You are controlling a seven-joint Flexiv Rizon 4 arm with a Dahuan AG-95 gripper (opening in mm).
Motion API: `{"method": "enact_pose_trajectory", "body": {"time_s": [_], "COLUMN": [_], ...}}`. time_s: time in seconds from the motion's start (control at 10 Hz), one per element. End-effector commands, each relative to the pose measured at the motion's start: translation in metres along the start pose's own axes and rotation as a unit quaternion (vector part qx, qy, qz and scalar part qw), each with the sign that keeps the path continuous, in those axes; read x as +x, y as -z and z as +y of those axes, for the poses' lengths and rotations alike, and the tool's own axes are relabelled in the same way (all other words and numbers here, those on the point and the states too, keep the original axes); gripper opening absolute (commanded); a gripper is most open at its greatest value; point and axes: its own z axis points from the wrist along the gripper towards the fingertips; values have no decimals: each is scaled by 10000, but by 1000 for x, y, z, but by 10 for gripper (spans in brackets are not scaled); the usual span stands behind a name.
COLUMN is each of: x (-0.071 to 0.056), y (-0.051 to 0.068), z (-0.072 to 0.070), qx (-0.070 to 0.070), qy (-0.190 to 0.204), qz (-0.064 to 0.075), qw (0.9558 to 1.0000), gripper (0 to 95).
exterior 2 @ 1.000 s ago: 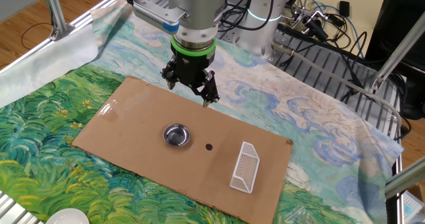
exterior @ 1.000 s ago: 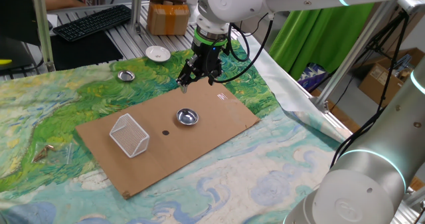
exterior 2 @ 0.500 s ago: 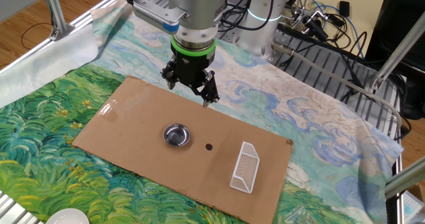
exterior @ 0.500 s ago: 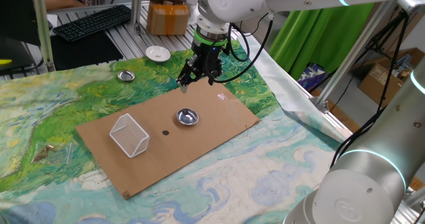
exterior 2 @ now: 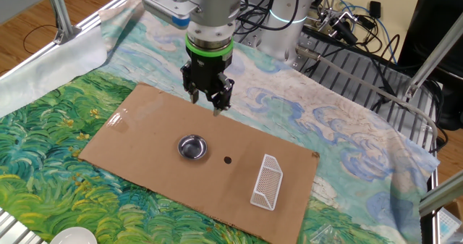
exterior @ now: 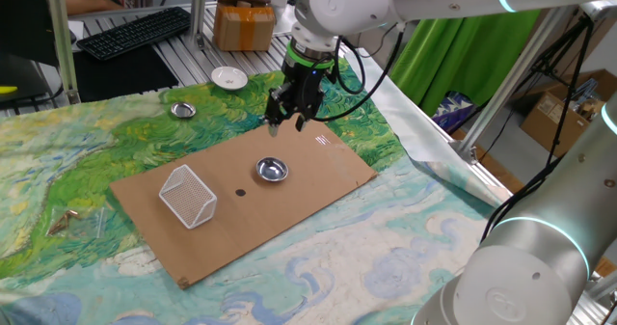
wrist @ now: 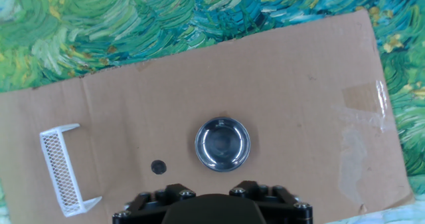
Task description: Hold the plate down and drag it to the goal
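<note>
The plate (exterior: 272,170) is a small shiny steel dish on the brown cardboard sheet (exterior: 328,176). It also shows in the other fixed view (exterior 2: 192,147) and mid-frame in the hand view (wrist: 223,144). The goal, a white wire-mesh basket (exterior: 188,196), lies on the same sheet, left of the plate; it also shows in the other fixed view (exterior 2: 266,182) and the hand view (wrist: 63,169). My gripper (exterior: 286,125) hangs in the air above the sheet's far edge, beyond the plate, fingers apart and empty; it also shows in the other fixed view (exterior 2: 206,103). The hand view shows only its black housing, not the fingertips.
A tiny black dot (exterior: 240,192) lies between plate and basket. A second steel dish (exterior: 182,110) and a white ceramic dish (exterior: 228,77) sit on the painted cloth behind the sheet. A keyboard (exterior: 135,31) and a brown box (exterior: 243,24) stand at the back.
My fingers have partly closed and the hand has shifted slightly; the fingers now look closer together from both fixed views. Plate and basket have not moved.
</note>
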Motion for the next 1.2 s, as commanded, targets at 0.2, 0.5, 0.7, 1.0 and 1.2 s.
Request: {"method": "enact_pose_trajectory", "body": {"time_s": [0.2, 0.5, 0.7, 1.0, 1.2], "x": [-2, -2, -2, -1, -1], "y": [-1, -1, -1, -1, -1], "z": [1, 1, 1, 2, 2], "qx": [9, 6, -13, -17, -24], "qy": [73, 102, 99, 27, 47], "qz": [19, 19, 20, 19, 20], "qw": [10000, 9999, 9999, 10000, 10000], "gripper": [190, 190, 190, 190, 190]}}
